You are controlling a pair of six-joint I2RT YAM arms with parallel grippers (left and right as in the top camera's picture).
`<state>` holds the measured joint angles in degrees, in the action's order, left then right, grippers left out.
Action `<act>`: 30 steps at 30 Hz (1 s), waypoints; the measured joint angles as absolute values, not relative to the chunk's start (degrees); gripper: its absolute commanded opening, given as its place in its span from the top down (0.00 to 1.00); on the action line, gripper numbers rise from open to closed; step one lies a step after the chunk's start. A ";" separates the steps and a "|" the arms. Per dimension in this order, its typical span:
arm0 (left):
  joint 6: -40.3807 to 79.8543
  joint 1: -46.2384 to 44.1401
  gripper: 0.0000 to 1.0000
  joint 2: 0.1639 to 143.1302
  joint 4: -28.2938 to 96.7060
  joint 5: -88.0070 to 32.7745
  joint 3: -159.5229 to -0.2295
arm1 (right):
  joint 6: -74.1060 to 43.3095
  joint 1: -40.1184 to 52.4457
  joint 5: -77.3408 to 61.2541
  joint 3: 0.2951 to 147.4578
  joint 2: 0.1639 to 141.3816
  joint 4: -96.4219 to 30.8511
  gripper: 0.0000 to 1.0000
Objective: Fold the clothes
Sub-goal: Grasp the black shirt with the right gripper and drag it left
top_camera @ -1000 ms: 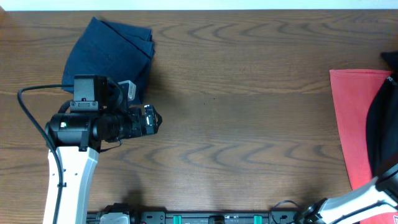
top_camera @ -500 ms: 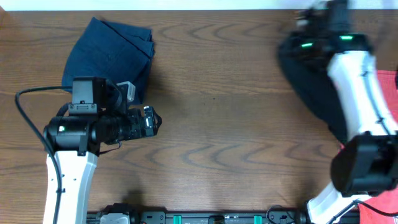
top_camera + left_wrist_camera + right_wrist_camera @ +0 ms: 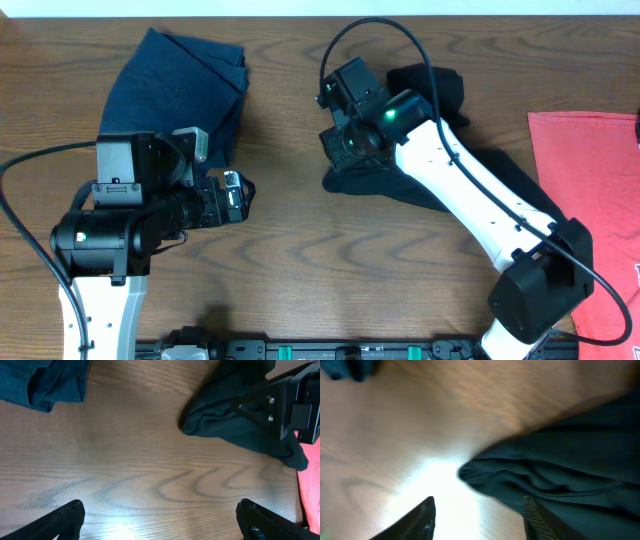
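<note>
A crumpled black garment [image 3: 500,175] lies across the table's middle right, its bunched end [image 3: 560,475] under my right gripper [image 3: 345,155]. In the right wrist view the right gripper [image 3: 477,522] is open, with bare table between its fingers and the right finger [image 3: 537,520] against the cloth's edge. A folded dark blue garment [image 3: 175,85] sits at the back left. My left gripper [image 3: 240,195] hovers wide open over bare wood [image 3: 160,527], holding nothing. The black garment [image 3: 225,420] lies ahead of it.
A red garment [image 3: 590,200] lies flat at the right edge. The right arm [image 3: 470,190] stretches diagonally over the black garment from the front right. The blue garment's corner [image 3: 45,380] shows at the left wrist view's top left.
The right arm swung from the right edge to the table's middle, dragging the black garment along, and its jaws opened and let the cloth go. The left arm shifted slightly.
</note>
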<state>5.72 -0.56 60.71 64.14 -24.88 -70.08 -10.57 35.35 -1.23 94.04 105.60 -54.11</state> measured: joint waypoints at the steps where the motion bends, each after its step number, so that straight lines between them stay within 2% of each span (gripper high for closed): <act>1: 5.72 -0.56 0.02 60.71 64.12 -24.86 -70.08 | -10.96 34.68 0.23 94.04 105.60 -54.00 0.35; 4: 5.72 -0.56 0.02 60.71 64.12 -24.86 -70.08 | -12.82 31.11 2.59 94.04 105.60 -52.93 0.27; 15: 5.72 -0.56 0.02 60.71 64.27 -24.82 -70.08 | -22.65 10.35 3.46 92.20 106.26 -46.33 0.22; 22: 5.72 -0.56 0.02 60.71 64.27 -24.64 -70.11 | -25.32 6.55 0.62 89.91 115.57 -37.63 0.21; 27: 5.72 -0.56 0.02 60.71 64.73 -24.62 -70.11 | -26.41 6.39 -0.19 89.08 120.84 -41.08 0.19; 30: 5.72 -0.56 0.02 60.71 65.10 -24.60 -70.11 | -27.05 6.39 -0.16 89.06 121.25 -43.51 0.24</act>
